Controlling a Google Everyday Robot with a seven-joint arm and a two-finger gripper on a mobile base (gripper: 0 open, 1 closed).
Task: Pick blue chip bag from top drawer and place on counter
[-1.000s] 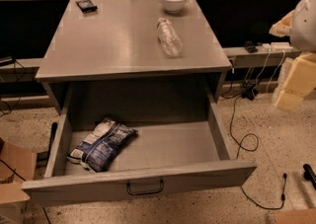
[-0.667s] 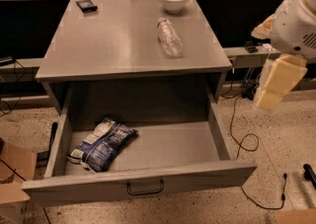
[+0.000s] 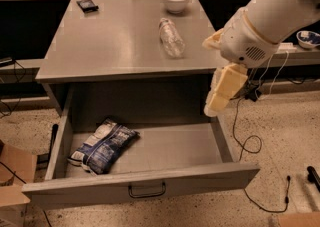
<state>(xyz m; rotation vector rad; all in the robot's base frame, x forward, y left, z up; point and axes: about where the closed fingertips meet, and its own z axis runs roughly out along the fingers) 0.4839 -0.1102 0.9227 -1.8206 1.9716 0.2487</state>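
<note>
You find the blue chip bag [image 3: 103,145] lying flat in the left part of the open top drawer [image 3: 200,183], its near end beside the left wall, untouched. Your gripper [image 3: 216,106] hangs pointing down above the drawer's right wall, just off the right front corner of the counter [image 3: 120,41], well apart from the bag; its jaws are open. On the counter: a clear bottle [image 3: 171,37] lying on its side, a white bowl [image 3: 175,0] behind it, and a small dark object [image 3: 87,5] at back left.

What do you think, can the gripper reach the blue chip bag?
Probably yes: the top drawer is open, the blue chip bag lies uncovered on its left, and the gripper hangs by its right side, nothing between.
</note>
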